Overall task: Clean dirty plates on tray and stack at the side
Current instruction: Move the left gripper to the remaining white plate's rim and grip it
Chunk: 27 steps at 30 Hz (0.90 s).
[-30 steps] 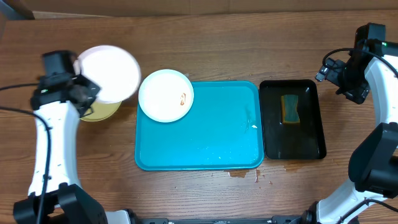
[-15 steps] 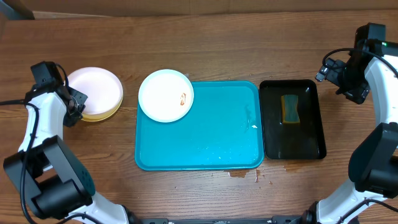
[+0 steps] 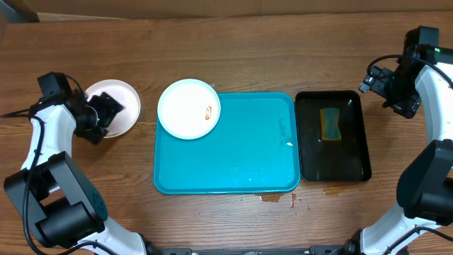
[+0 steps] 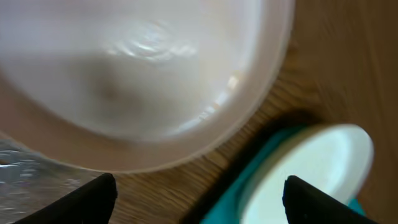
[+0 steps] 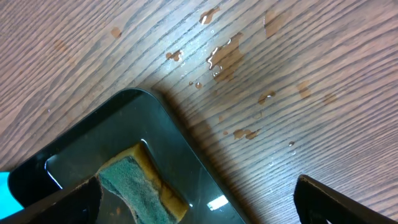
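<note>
A white plate [image 3: 189, 108] with an orange-red smear sits over the far left corner of the turquoise tray [image 3: 233, 152]. Left of the tray a pale plate [image 3: 120, 99] lies on the table; in the left wrist view this pale plate [image 4: 143, 74] fills the top, blurred. My left gripper [image 3: 108, 115] hovers over that plate, open, with nothing between its fingers [image 4: 93, 200]. The left wrist view also catches the smeared plate [image 4: 314, 165] and the tray's edge [image 4: 233, 199]. My right gripper [image 3: 379, 83] hangs open over the right side of the table, holding nothing.
A narrow black tray [image 3: 347, 166] stands right of the turquoise one and holds a green-and-yellow sponge [image 3: 330, 123]. The right wrist view shows the sponge [image 5: 134, 186], the black tray's corner [image 5: 137, 106] and water drops [image 5: 224, 56] on the wood. A small spill [image 3: 272, 198] lies near the tray's front edge.
My left arm lowered the pale plate onto the yellow-green plate left of the tray, then the gripper opened and let it go. The right arm has not moved.
</note>
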Tool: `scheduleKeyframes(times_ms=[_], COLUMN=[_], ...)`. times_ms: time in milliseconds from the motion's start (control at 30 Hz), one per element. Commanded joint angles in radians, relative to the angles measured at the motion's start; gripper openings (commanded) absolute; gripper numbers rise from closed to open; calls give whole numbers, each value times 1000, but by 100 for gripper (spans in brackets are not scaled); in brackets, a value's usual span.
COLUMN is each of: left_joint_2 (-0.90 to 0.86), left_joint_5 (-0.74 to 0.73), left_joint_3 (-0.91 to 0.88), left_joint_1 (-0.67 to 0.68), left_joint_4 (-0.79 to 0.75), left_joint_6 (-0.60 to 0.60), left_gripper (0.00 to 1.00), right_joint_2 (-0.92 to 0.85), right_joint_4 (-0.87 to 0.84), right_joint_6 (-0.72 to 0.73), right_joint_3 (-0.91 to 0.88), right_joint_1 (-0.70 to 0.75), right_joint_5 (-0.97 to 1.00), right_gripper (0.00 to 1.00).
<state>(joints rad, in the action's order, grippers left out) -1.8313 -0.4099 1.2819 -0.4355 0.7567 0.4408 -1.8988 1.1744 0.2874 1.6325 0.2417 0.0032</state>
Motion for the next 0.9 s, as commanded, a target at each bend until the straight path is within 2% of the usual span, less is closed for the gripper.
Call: scheduleKeyframes(times_ms=[0, 200, 300, 567, 767, 867], left_joint_2=[1, 1, 1, 1, 1, 1], left_joint_5=[-257, -165, -88, 153, 182, 274], left_joint_3=[0, 0, 0, 0, 0, 0], left_joint_1=[56, 177, 277, 436, 460, 458], left_joint_4=[23, 67, 68, 77, 87, 98], left_joint_6=[-133, -153, -153, -136, -111, -52], left_gripper=[85, 86, 86, 91, 87, 84], right_joint_2=[25, 25, 25, 25, 25, 25], right_joint_4=[-2, -2, -2, -2, -2, -2], right_joint_6=[5, 4, 5, 4, 5, 4], right_joint_3=[10, 10, 10, 10, 10, 10], right_joint_1=[-1, -1, -1, -1, -1, -1], right_joint_5=[-4, -4, -4, -4, -4, -4], right_gripper=[100, 100, 100, 100, 100, 100])
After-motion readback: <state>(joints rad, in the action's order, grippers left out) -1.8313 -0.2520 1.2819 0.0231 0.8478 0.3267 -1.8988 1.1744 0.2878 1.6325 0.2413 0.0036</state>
